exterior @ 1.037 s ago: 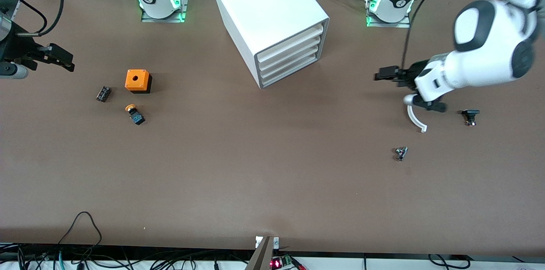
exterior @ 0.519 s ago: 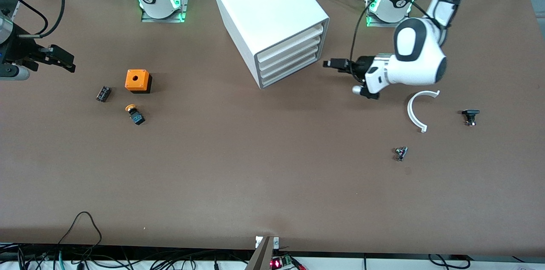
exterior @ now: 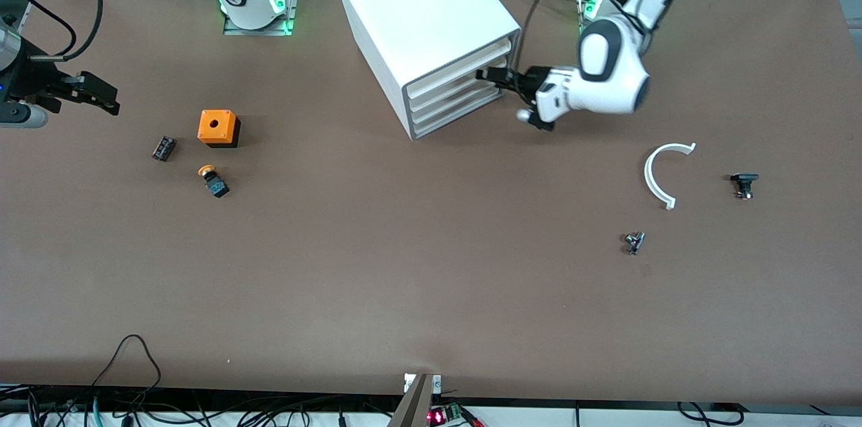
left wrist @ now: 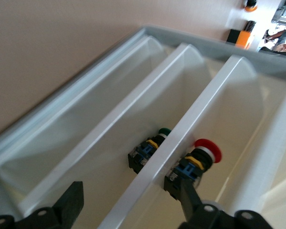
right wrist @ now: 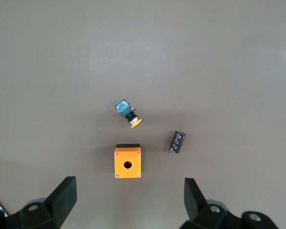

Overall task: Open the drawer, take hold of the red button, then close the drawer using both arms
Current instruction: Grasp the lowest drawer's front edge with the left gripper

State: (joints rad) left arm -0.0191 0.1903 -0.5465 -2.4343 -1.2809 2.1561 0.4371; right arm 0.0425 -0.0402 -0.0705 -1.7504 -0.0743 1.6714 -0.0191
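Two grippers spread: left gripper [exterior: 493, 74] at white cabinet's cream drawer [exterior: 458, 75] front; right gripper [exterior: 94, 95] waits. Red-capped black button [left wrist: 195, 163] light, rigid; pinch body.

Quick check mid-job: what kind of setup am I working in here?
Likely a robotics lab bench: a brown table with bolted arm bases, a white drawer cabinet, scattered electrical parts like the orange box, and loose cables along the edge.

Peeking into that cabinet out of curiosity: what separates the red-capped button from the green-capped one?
A white drawer front runs between the red-capped button and the green-capped button, shown in the left wrist view.
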